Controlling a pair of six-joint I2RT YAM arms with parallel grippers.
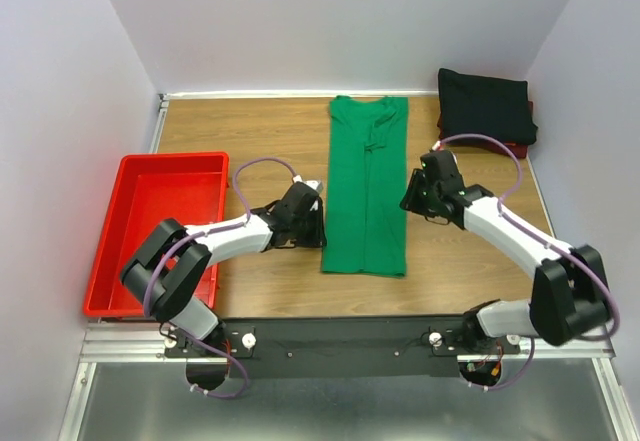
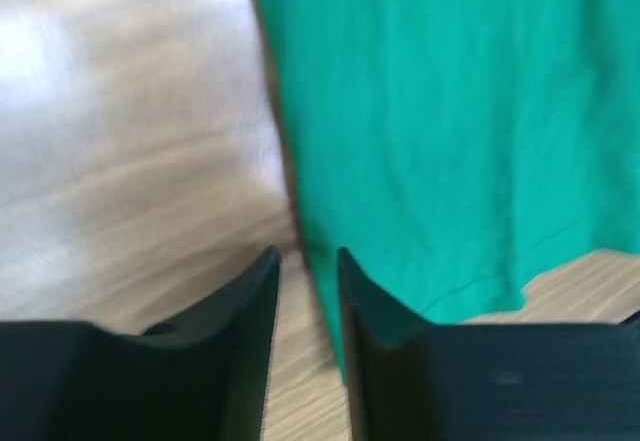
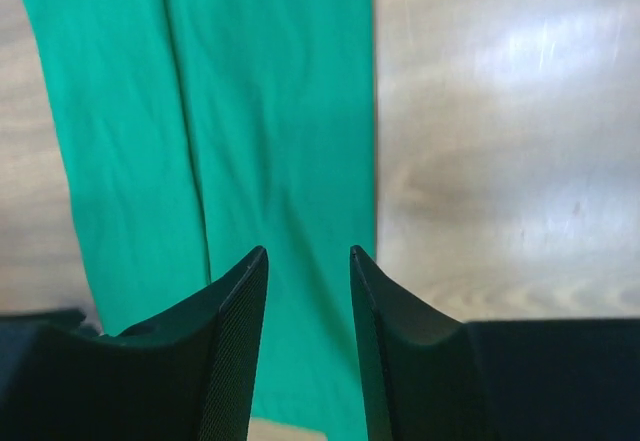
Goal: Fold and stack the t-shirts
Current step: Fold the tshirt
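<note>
Nearest, the left fingers stand partly open and empty at the lower left edge of the green t-shirt, which lies folded into a long strip in the middle of the surface. Slightly farther, the right fingers hover part-open and empty at its right edge. The cloth looks light and limp, so pinching both layers at the near hem corners seems best. At the far right, a folded black t-shirt lies on a dark red t-shirt.
</note>
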